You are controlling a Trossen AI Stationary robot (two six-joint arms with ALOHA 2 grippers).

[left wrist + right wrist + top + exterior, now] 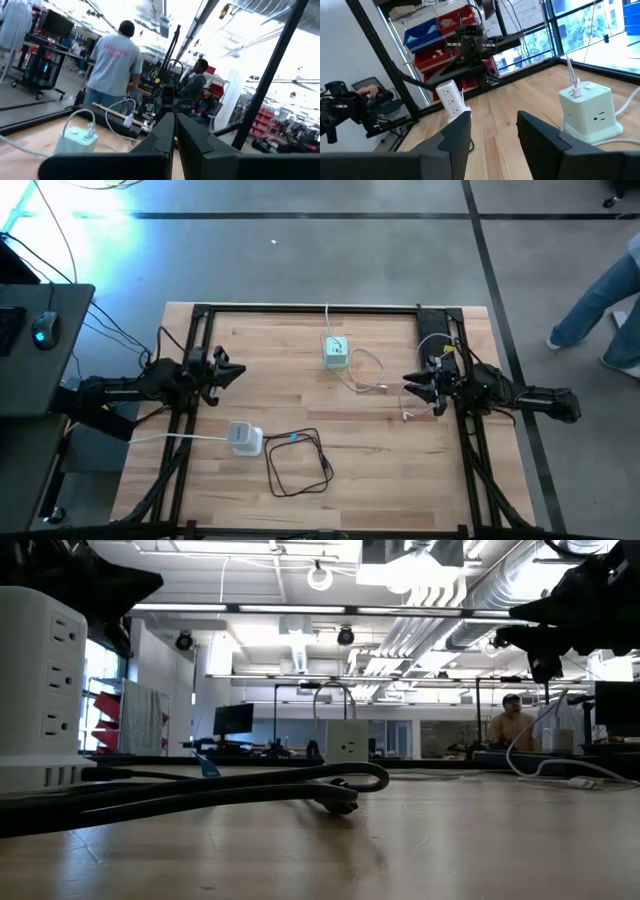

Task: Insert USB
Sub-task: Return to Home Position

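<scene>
High view: plugging looks done, so it's the go-home bit. Left gripper (pixel 228 372) at left, jaws closed, empty; right gripper (pixel 412 388) at right, open, empty. Next: just park.

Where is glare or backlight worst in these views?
High view: strong glare on the floor, top left. Low view: ceiling lights glare, black cable in silhouette. Left wrist view: ceiling washed out white. Right wrist view: windows bright, green outlet evenly lit.

No legible text anywhere, red lettering (pixel 114 52) on a person's shirt (pixel 111 70) unreadable
</scene>
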